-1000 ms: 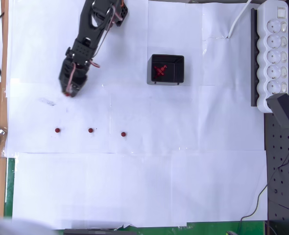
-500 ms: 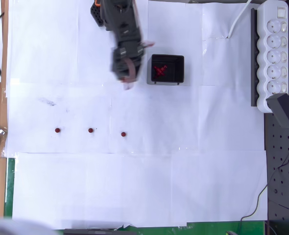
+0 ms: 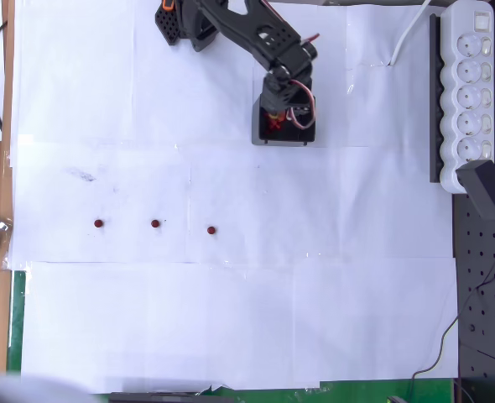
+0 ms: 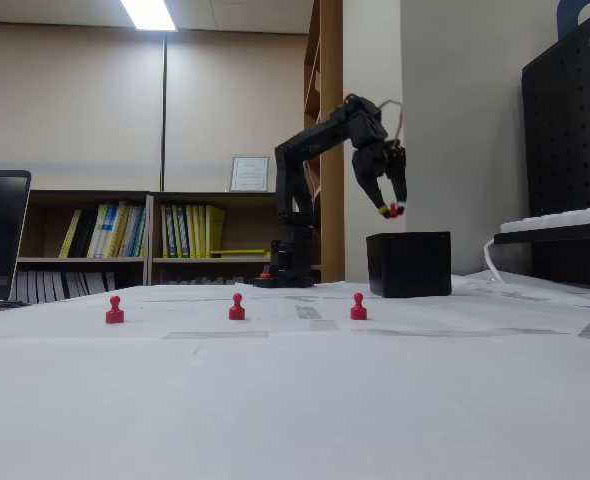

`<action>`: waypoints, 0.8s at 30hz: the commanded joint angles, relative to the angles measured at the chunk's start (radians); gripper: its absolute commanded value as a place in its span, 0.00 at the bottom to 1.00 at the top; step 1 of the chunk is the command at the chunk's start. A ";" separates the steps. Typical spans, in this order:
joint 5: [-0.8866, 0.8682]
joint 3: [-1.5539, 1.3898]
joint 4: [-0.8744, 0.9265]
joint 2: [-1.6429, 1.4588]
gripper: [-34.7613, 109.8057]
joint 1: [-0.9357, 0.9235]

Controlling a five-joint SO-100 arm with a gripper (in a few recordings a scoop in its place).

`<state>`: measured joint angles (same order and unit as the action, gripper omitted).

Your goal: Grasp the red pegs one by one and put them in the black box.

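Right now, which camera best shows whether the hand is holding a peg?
The fixed view: the hand hangs above the black box, something red between its fingertips. In the overhead view the arm covers most of the hand.

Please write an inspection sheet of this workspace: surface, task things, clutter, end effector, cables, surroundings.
Surface: table covered with white paper sheets.
Job's things: three red pegs standing in a row on the paper; black box with red pegs inside in the overhead view.
Clutter: white power strip with a black adapter at the right edge.
Grippers: end effector above the box, something red at its tips; open or shut cannot be told.
Cables: white cable to the power strip.
Surroundings: bookshelf, black pegboard.
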<state>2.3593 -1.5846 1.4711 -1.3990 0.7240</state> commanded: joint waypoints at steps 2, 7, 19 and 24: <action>0.003 0.020 -0.032 -0.023 0.32 0.028; 0.020 -0.009 0.000 0.002 0.40 0.023; -0.097 -0.239 0.127 0.284 0.39 -0.272; -0.272 0.137 -0.097 0.462 0.38 -0.479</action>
<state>2.1721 -1.5739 1.4910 -1.0815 0.3482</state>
